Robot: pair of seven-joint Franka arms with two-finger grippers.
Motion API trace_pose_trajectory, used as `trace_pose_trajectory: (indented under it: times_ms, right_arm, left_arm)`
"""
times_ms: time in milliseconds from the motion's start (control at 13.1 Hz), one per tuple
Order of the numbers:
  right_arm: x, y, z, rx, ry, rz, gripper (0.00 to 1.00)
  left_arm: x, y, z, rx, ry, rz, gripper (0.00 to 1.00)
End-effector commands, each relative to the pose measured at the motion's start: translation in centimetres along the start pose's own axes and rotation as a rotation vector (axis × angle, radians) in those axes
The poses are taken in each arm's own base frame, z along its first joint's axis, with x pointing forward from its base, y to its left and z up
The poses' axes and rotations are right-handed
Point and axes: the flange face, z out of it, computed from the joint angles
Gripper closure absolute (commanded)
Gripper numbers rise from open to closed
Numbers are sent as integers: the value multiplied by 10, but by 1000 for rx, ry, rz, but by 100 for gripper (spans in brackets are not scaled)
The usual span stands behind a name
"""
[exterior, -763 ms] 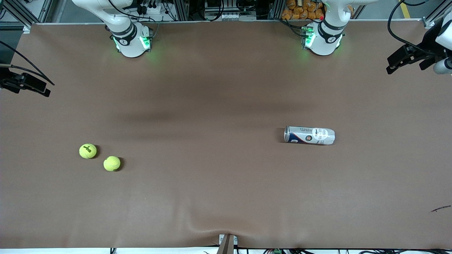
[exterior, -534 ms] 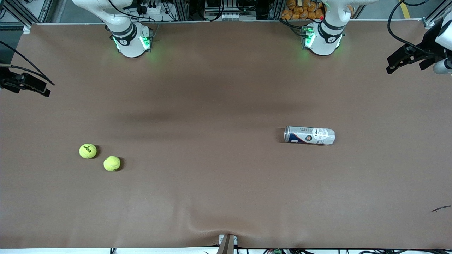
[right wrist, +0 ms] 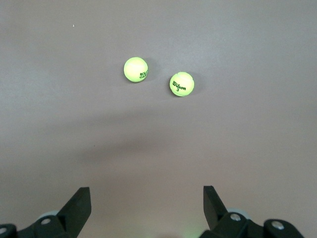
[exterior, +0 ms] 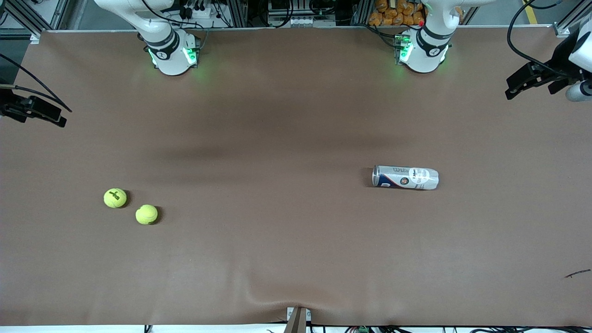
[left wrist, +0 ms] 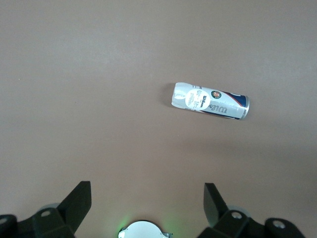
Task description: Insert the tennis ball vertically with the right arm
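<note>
Two balls on the brown surface [exterior: 296, 259], one can, two arms. The balls sit near each other but not touching, toward the right arm's end: the first ball [exterior: 114, 198] [right wrist: 182, 84] is a bit farther from the front camera, the second ball [exterior: 146, 214] [right wrist: 135, 69] a bit nearer to it. The can [exterior: 405, 177] [left wrist: 210, 101] lies on its side toward the left arm's end, well apart from the balls.

The right claw [exterior: 34, 112] [right wrist: 146, 206] is held high at the edge of its end of the surface, camera looking straight down, both fingers spread wide with nothing between them. The balls are out ahead of it, lower down on the surface. The left claw [exterior: 532, 78] [left wrist: 147, 203] hangs at its own end, fingers wide apart too, gripping nothing, with the can well ahead of it.

Lots of bare brown surface between balls and can, and around each.
</note>
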Motion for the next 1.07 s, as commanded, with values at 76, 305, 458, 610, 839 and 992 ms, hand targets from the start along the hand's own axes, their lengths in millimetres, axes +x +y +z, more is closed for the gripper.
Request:
trace_pose_trajectory:
  times_ms: [76, 305, 458, 610, 839, 992]
  right_arm:
    - [4, -2, -2, 16, 2, 0, 0]
    - [4, -2, -2, 16, 4, 1, 0]
    - [4, -2, -2, 16, 2, 1, 0]
    - [4, -2, -1, 16, 1, 0, 0]
    - [4, -3, -1, 16, 1, -2, 0]
    - [4, -3, -1, 16, 1, -2, 0]
  left_arm:
    - [4, 3, -1, 22, -12, 20, 0]
    - [4, 6, 1, 23, -16, 32, 0]
    - [4, 6, 1, 23, -18, 48, 0]
    - [3, 9, 2, 23, -20, 53, 0]
    - [5, 13, 4, 24, -22, 59, 0]
    - [6, 14, 4, 24, -17, 60, 0]
